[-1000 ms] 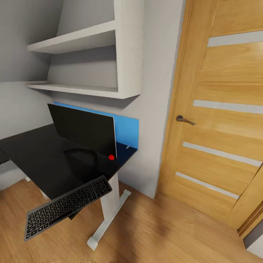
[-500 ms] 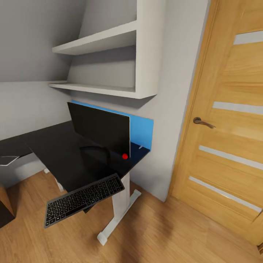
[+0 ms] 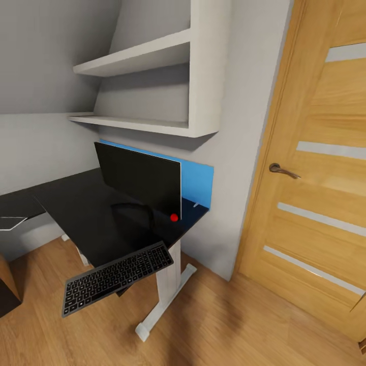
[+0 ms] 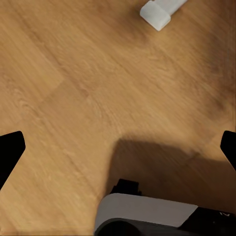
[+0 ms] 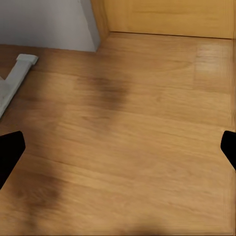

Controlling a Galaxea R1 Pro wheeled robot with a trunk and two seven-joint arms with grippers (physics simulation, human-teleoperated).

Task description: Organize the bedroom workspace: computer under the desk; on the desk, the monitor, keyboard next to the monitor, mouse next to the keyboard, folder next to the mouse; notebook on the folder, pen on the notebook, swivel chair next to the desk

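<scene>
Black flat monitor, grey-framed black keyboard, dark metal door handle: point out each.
Black flat monitor (image 3: 140,183): head view, middle of the dark screen.
Grey-framed black keyboard (image 3: 117,278): head view, central key rows.
Dark metal door handle (image 3: 282,171): head view, lever.

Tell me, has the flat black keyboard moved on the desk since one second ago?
No. The flat black keyboard overhangs the same corner of the black desk, above the white desk leg. The whole picture shifted rightward, so the camera turned.

Monitor (image 3: 140,183) on desk (image 3: 76,213), rear edge by wall; keyboard (image 3: 116,278) overhanging desk front; shelves (image 3: 147,86) above; door (image 3: 320,183) right.
</scene>
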